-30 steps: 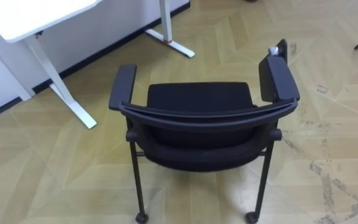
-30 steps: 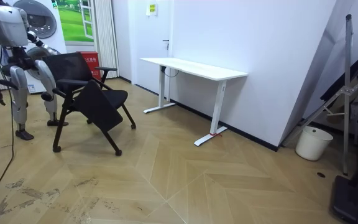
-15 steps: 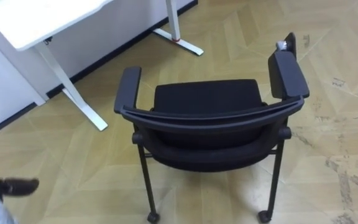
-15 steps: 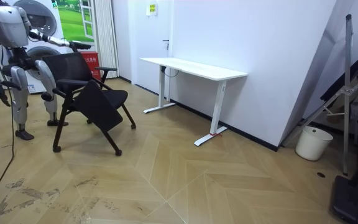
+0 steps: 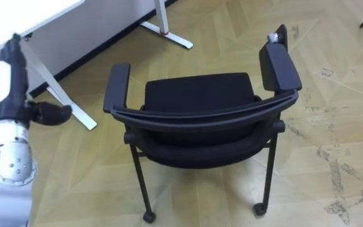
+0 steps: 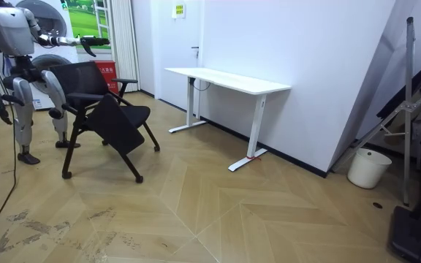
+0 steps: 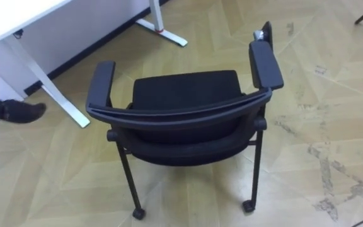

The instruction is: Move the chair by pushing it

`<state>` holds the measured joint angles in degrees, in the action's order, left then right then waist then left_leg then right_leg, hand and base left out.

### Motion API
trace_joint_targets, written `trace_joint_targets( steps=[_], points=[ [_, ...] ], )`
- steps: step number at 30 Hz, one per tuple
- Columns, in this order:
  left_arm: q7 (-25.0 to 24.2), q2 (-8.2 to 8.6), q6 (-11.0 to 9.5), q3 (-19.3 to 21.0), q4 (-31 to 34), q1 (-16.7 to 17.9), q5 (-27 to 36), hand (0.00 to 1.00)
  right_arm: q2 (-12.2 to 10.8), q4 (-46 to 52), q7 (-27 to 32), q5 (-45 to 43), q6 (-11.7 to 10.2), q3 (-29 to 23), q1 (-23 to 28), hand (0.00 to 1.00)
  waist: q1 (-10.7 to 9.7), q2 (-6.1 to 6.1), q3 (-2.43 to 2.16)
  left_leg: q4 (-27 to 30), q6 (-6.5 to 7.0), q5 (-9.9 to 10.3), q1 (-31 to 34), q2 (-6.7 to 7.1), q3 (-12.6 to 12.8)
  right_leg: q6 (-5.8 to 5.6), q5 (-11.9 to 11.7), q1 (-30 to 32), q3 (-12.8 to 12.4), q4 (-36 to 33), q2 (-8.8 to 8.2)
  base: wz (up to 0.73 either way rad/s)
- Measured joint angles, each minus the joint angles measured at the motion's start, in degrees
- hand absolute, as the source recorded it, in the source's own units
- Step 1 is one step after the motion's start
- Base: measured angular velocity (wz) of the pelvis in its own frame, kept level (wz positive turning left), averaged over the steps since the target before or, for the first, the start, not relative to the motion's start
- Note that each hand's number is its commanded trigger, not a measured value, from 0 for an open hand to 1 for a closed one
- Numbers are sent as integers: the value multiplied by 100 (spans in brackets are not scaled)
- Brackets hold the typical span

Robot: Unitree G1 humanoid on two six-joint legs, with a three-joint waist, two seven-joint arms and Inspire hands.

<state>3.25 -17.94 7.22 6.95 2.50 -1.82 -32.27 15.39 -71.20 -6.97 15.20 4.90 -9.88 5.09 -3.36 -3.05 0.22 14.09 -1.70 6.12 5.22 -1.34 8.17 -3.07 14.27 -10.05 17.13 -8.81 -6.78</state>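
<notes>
Left eye view: the chair (image 5: 197,94) stands on the floor (image 5: 333,94) right before you, untouched, its backrest (image 5: 200,118) nearest. Your left hand (image 5: 8,88) hovers left of it, fingers (image 5: 50,113) spread, empty. Lay the palm on the backrest's top edge and push level, not downward.

I see the black chair (image 5: 197,104) standing upright on the wood floor (image 5: 333,126). Its curved backrest is toward me at 6 o'clock and its padded seat faces 12. Armrests flank the seat, and the thin legs end in casters. The white desk (image 5: 30,12) is at its 10 o'clock.
</notes>
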Motion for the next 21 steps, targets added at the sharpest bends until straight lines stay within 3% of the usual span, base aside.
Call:
trace_joint_targets(
  steps=[3, 8, 12, 16, 18, 19, 21],
  points=[
    [-570, -2, 166, -291, 476, 0, -330, 0, -28, -46, -68, -8, 17, -2, -44, 0, -89, 5, 7, 4, 0, -1, 2, -1, -32, 0, 0, -2, 17, -2, 2, 0],
    [-1257, -3, 253, -582, 930, -4, -635, 0, -71, -38, -201, -8, 15, 21, -109, 0, -213, 23, 24, 18, 0, 1, 23, -5, -20, 0, 0, 10, 26, -7, 4, 0],
    [-1840, -8, 400, -849, 1150, -4, -916, 0, -94, -70, -206, 4, 10, 20, -130, 0, -312, -7, 10, 3, 0, 1, 22, -4, -24, -1, 0, 14, 28, -1, 5, 0],
    [-2418, -103, 427, -1107, 1493, -22, -1231, 0, -86, -234, -234, -14, -12, 20, -191, 0, -332, -23, 14, -2, 0, 1, 19, -5, -17, 0, 0, 17, 14, -1, 2, 0],
    [-2716, -195, 447, -1199, 1644, -22, -1350, 0, -86, -248, -250, -40, -14, 19, -224, 0, -352, -68, 32, 0, 0, 1, 21, -4, -16, 0, 0, 15, 15, -2, 0, 0],
    [-2941, -359, 480, -1283, 1734, -22, -1356, 0, -83, -264, -257, -97, -18, 14, -257, 0, -443, -97, 48, 2, 0, 1, 21, -2, -28, 0, 0, 10, 26, -2, 0, 4],
    [-3394, -643, 590, -1395, 1759, -33, -1359, 0, -54, -303, -259, -379, -19, 8, -358, 0, -540, -200, 36, 5, 1, 2, 32, 5, -39, -1, 0, 8, 44, -5, -1, 4]
  ],
)
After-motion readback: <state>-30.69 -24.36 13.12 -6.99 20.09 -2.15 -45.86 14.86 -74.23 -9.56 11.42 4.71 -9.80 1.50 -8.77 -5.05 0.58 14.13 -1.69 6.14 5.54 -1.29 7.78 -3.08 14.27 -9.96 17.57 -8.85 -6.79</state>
